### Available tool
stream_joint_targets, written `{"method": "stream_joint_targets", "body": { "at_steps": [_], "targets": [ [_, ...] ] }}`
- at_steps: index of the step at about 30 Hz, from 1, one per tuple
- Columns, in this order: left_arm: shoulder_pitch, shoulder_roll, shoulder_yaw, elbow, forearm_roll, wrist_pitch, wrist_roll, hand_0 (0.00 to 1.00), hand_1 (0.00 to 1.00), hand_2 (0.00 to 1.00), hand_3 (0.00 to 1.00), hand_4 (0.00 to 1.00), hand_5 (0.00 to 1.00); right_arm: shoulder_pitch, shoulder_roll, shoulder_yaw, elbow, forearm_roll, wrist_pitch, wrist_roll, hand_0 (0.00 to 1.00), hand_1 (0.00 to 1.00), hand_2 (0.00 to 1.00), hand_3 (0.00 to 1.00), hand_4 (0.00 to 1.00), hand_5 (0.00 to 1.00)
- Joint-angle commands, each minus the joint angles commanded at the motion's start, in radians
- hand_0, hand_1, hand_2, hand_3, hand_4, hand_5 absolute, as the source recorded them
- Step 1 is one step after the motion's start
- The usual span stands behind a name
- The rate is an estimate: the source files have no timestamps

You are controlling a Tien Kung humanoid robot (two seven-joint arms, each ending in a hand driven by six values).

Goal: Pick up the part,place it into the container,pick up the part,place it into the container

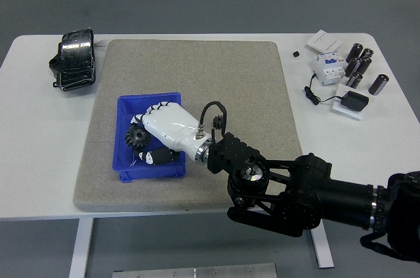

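Reaching in from the lower right, the robot's right hand point(159, 135), white-shelled on a black arm, sits over the blue rectangular plastic container point(126, 160). Its fingers are curled around a small black toothed metal gear point(136, 136), pinched between fingertips and thumb. The gear is inside the container's outline, near the middle; whether it touches the floor I cannot tell.

The container rests on a grey felt-like square mat point(216, 75), toward the mat's left half. The mat covers most of the white table point(26, 179).

Left of the container, past the mat's far left corner: a black shiny headset-like bundle point(74, 60). Right of the container, at the table's far right: a white circuit breaker point(327, 67), several dark cylindrical capacitors point(359, 66), a black adapter point(355, 101) with a cord.
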Motion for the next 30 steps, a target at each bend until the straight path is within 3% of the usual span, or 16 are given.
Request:
{"method": "stream_joint_targets", "body": {
  "at_steps": [1,2,7,8,13,14,21,25,26,30],
  "targets": [
    [-0.001,0.0,0.001,0.0,0.0,0.0,0.0,0.692,0.684,0.685,0.679,0.75,0.264,0.0,0.0,0.0,-0.002,0.0,0.005,-0.003,0.849,0.867,0.853,0.73,0.533,0.31],
    [-0.001,-0.001,0.001,0.0,0.0,0.0,0.0,0.692,0.684,0.685,0.679,0.75,0.264,-0.001,0.0,0.001,-0.003,0.0,0.012,-0.006,0.904,0.918,0.909,0.818,0.665,0.367],
    [-0.003,-0.001,0.0,0.0,0.002,-0.002,0.001,0.692,0.684,0.685,0.679,0.75,0.264,-0.004,-0.008,0.019,-0.001,0.018,0.043,-0.011,0.904,0.918,0.909,0.818,0.665,0.367],
    [-0.003,-0.001,0.0,0.0,0.003,-0.002,0.001,0.691,0.684,0.684,0.663,0.75,0.263,-0.006,-0.01,0.025,0.001,0.025,0.049,-0.009,0.915,0.935,0.924,0.857,0.797,0.426],
    [-0.002,-0.001,-0.004,-0.001,0.007,-0.004,0.003,0.691,0.684,0.684,0.663,0.75,0.263,-0.011,-0.021,0.063,0.016,0.056,0.058,0.009,0.915,0.935,0.924,0.857,0.797,0.426],
    [-0.002,-0.001,-0.004,-0.001,0.007,-0.005,0.004,0.692,0.683,0.685,0.645,0.751,0.263,-0.012,-0.023,0.072,0.022,0.06,0.059,0.011,0.94,0.959,0.954,0.971,0.965,0.481],
    [-0.003,-0.001,-0.004,-0.001,0.009,-0.008,0.005,0.691,0.683,0.678,0.634,0.75,0.264,-0.019,-0.033,0.096,0.047,0.086,0.077,0.024,0.948,0.973,0.965,0.982,0.977,0.475],
    [-0.004,-0.002,-0.003,-0.001,0.008,-0.008,0.004,0.691,0.683,0.678,0.634,0.75,0.264,-0.036,-0.053,0.126,0.068,0.114,0.041,0.025,0.948,0.973,0.965,0.982,0.977,0.475],
    [-0.004,-0.002,-0.003,-0.001,0.008,-0.008,0.004,0.691,0.684,0.678,0.63,0.747,0.262,-0.043,-0.065,0.146,0.077,0.125,0.02,0.025,0.879,0.895,0.906,0.932,0.953,0.456],
    [-0.003,-0.003,-0.004,-0.001,0.008,-0.008,0.005,0.691,0.684,0.678,0.63,0.747,0.262,-0.057,-0.121,0.226,0.101,0.173,-0.06,0.025,0.879,0.895,0.906,0.932,0.953,0.456]
  ]
}}
